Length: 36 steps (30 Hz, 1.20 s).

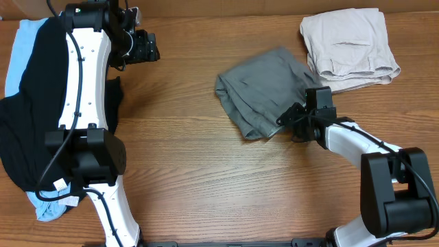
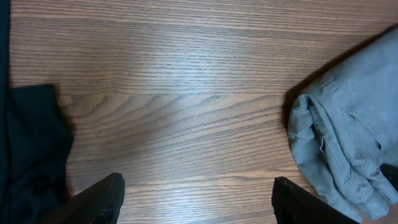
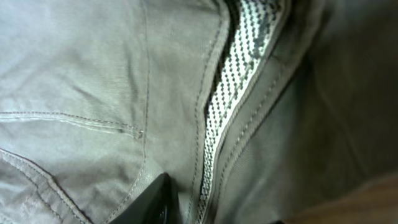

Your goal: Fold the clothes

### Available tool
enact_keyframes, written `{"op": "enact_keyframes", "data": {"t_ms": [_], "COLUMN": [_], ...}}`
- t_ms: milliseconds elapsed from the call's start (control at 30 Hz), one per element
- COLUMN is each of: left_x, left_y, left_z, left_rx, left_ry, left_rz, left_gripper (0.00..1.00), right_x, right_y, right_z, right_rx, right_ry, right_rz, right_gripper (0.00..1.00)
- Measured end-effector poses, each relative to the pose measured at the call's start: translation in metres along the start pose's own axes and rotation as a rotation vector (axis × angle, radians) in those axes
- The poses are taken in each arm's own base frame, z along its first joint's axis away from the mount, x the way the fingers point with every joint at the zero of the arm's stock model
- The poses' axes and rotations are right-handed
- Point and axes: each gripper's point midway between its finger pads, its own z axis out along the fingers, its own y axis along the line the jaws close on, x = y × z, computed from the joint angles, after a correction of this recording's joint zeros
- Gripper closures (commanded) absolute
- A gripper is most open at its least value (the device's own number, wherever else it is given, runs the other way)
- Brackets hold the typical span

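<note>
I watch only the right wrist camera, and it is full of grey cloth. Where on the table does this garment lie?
Observer: The grey-olive shorts lie bunched near the middle of the table. The right gripper is at their edge nearest its own arm.
Operator: Is other clothing close to them?
Observer: Yes, beige shorts lie just beside them, toward the far right corner.
Operator: And the left arm?
Observer: The left gripper hangs over bare wood, jaws open and empty. A black garment lies under that arm.
</note>
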Motion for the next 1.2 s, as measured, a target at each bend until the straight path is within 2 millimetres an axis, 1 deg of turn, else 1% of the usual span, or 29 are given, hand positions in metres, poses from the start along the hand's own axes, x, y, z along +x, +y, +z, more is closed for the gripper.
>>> {"op": "enact_keyframes", "data": {"t_ms": [100, 167, 267, 333, 400, 467, 567, 633, 667, 800, 867, 933, 1000, 1100, 1200], "left_x": [0.0, 0.0, 0.0, 0.0, 0.0, 0.0, 0.001, 0.001, 0.001, 0.001, 0.001, 0.001, 0.001, 0.001, 0.001], "left_y": [0.0, 0.0, 0.0, 0.0, 0.0, 0.0, 0.0, 0.0, 0.0, 0.0, 0.0, 0.0, 0.0, 0.0, 0.0], "left_z": [0.0, 0.0, 0.0, 0.0, 0.0, 0.0, 0.0, 0.0, 0.0, 0.0, 0.0, 0.0, 0.0, 0.0, 0.0], "left_rx": [0.0, 0.0, 0.0, 0.0, 0.0, 0.0, 0.0, 0.0, 0.0, 0.0, 0.0, 0.0, 0.0, 0.0, 0.0], "left_ry": [0.0, 0.0, 0.001, 0.002, 0.001, 0.002, 0.003, 0.005, 0.005, 0.005, 0.005, 0.005, 0.005, 0.005, 0.005], "left_rz": [0.0, -0.001, -0.003, -0.004, -0.003, -0.004, -0.004, -0.004, -0.004, -0.004, -0.004, -0.004, -0.004, -0.004, -0.004], "left_gripper": [0.23, 0.22, 0.22, 0.22, 0.22, 0.22, 0.23, 0.22, 0.22, 0.22, 0.22, 0.22, 0.22, 0.22, 0.22], "right_x": [-0.004, -0.004, -0.002, 0.0, 0.001, -0.001, -0.011, -0.022, -0.03, -0.056, -0.068, -0.08, -0.091, -0.113, -0.149], "right_y": [0.004, 0.008, 0.013, 0.02, 0.029, 0.044, 0.074, 0.098, 0.114, 0.162, 0.181, 0.195, 0.205, 0.219, 0.227], "right_z": [0.003, 0.003, 0.002, -0.001, -0.006, -0.015, -0.04, -0.064, -0.079, -0.129, -0.149, -0.165, -0.177, -0.198, -0.229], "right_rx": [-0.023, -0.041, -0.062, -0.082, -0.106, -0.143, -0.21, -0.26, -0.296, -0.411, -0.454, -0.48, -0.494, -0.534, -0.585], "right_ry": [-0.018, -0.018, 0.007, 0.04, 0.072, 0.098, 0.1, 0.079, 0.056, -0.036, -0.085, -0.136, -0.184, -0.275, -0.414], "right_rz": [-0.058, -0.098, -0.142, -0.164, -0.176, -0.19, -0.21, -0.228, -0.243, -0.299, -0.324, -0.342, -0.352, -0.37, -0.381], "right_gripper": [0.87, 0.96, 0.96, 0.96, 0.96, 0.96, 0.96, 0.96, 0.96, 0.96, 0.96, 0.96, 0.96, 0.96, 0.96]}}
